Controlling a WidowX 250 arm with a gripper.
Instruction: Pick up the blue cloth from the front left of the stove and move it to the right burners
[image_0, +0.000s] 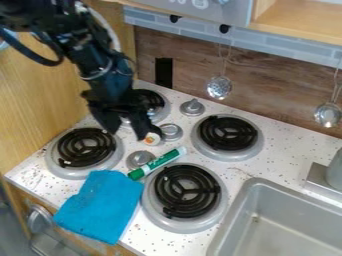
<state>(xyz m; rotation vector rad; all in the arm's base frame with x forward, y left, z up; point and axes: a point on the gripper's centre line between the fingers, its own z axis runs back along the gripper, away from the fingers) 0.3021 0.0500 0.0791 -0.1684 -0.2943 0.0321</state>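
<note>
One grey sink basin (287, 220) nearest, lower right. One blue cloth (102, 204), lower left. Four coil burners (184, 192), rear-left one partly hidden by the gripper (127, 134). Its two fingers spread apart; one small round white-and-orange object (151, 138) at one fingertip, contact unclear. One green-and-white marker (157, 163) just beside the cloth. Three stovetop knobs (192, 107). Two perforated metal utensils (219, 87) hanging at the wall.

Black robot arm (100, 55), dark looping cable, pale tubing
</note>
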